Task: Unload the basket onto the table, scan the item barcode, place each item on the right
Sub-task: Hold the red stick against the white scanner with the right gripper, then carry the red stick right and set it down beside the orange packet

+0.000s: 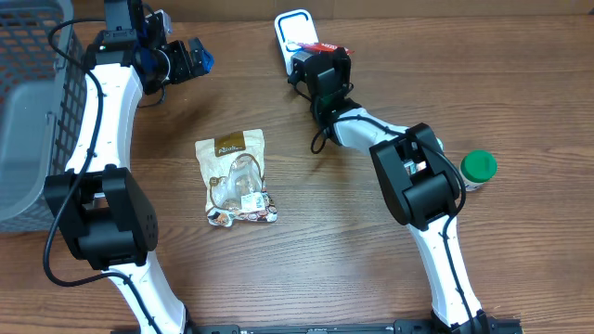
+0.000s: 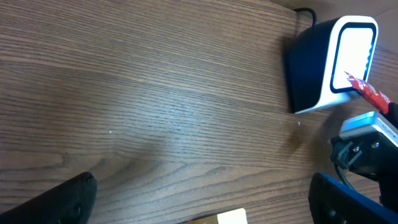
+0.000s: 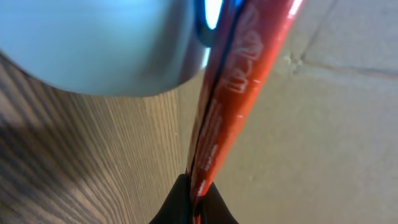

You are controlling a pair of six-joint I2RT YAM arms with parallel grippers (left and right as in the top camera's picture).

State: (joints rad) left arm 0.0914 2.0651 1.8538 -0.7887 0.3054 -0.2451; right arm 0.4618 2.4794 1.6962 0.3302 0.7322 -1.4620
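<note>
Red packet (image 3: 230,106) clenched in our right gripper (image 3: 194,202), presented at lit scanner (image 2: 323,62) face; we judge scan in hand, confirmation left. Left gripper (image 1: 190,57) released, empty.

A wooden table (image 1: 306,260) with brown grain fills the overhead frame. A grey mesh basket (image 1: 32,65) sits along the left edge, running from the top corner to past the middle. Just left of centre a clear snack bag (image 1: 238,179) with a cream and brown header lies flat, header toward the top of the frame. A small white jar with a green lid (image 1: 478,169) sits near the right edge at mid-height, well apart from the bag.
</note>
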